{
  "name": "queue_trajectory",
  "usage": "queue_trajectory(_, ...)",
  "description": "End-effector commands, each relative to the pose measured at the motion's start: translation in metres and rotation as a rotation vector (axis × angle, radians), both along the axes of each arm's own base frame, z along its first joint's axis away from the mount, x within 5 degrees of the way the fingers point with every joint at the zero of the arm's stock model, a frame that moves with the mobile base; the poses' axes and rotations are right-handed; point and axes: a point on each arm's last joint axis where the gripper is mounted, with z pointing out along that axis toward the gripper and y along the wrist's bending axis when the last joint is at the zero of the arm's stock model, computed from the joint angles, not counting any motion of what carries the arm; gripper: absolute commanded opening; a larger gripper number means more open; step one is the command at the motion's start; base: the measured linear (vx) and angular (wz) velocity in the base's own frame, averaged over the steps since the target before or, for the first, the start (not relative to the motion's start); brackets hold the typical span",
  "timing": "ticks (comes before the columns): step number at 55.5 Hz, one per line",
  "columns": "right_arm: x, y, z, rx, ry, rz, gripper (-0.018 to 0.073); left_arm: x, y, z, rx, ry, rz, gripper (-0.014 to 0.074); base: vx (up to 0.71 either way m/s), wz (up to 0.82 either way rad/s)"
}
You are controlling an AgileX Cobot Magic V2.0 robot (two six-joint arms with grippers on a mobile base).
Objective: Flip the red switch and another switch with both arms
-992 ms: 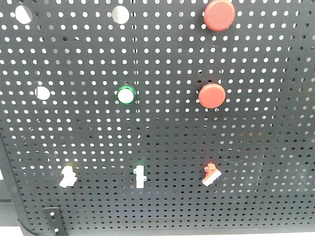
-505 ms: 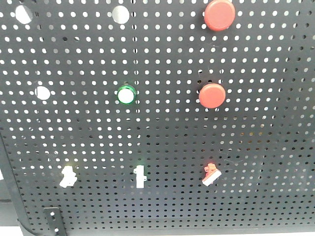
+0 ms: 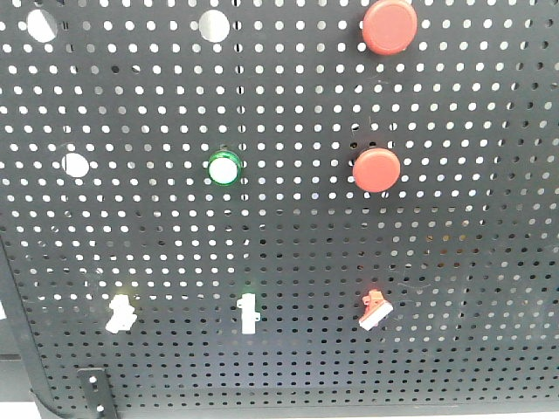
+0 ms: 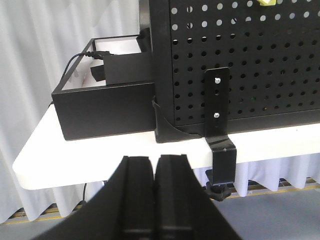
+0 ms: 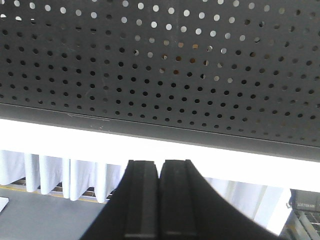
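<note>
The red switch (image 3: 376,309), a small toggle with a red base and a white lever tip, sits low on the right of the black pegboard (image 3: 288,236). The other switch (image 3: 120,312), pale yellow base with a white lever, is low on the left. Neither gripper shows in the front view. In the left wrist view my left gripper (image 4: 155,159) is shut and empty, below the board's lower left corner. A bit of yellow (image 4: 265,2) peeks in at the top edge. My right gripper (image 5: 160,163) is shut and empty, under the board's bottom edge.
Two big round red push buttons (image 3: 389,26) (image 3: 376,169), a green-ringed button (image 3: 224,168) and a white toggle with a green base (image 3: 248,312) are on the board. A black box (image 4: 107,102) with a cable stands beside the board on the white table (image 4: 75,160). A clamp bracket (image 4: 220,125) holds the board.
</note>
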Motion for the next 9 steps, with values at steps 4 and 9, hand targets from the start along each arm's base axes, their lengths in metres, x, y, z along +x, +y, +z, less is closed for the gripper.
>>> queue_trajectory(4,0.0000,0.0003,0.0060,-0.011,-0.084,0.003,-0.0006,-0.0001,0.0001,0.0019,-0.016,-0.078,0.003,0.0002,0.00,0.00)
queue_trajectory(9,0.0000,0.0003,0.0060,-0.011,-0.084,0.003,-0.0006,-0.0001,0.0001,0.0019,-0.016,-0.078,0.003,0.0002,0.00,0.00)
